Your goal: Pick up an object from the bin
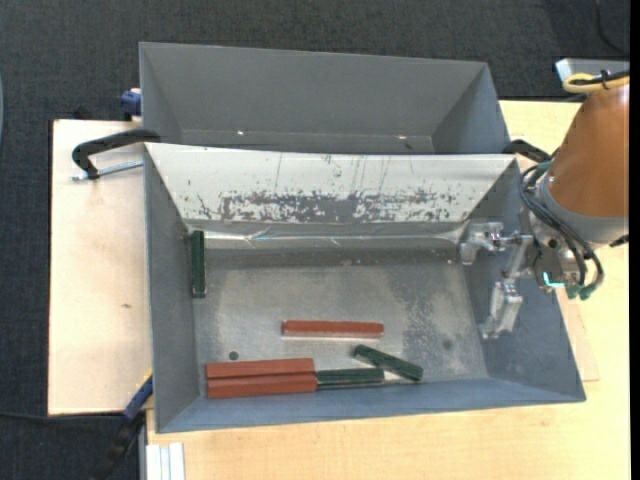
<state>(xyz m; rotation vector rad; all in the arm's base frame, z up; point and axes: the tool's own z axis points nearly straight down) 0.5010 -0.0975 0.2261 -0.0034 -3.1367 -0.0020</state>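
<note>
My gripper (499,313) hangs at the right side of the bin, close to the right wall and above the floor, with nothing seen in it. The nearest loose thing is a short dark green stick (388,362), lying slanted on the floor to its lower left. A thin red-brown stick (332,328) lies flat near the middle of the floor. Along the front wall a second dark green stick (350,377) lies end to end with a wide red block (260,378).
A dark green bar (197,263) stands against the left wall. A small dark speck (233,357) sits on the floor above the red block. The arm, with its orange cover and cables, reaches in over the right rim.
</note>
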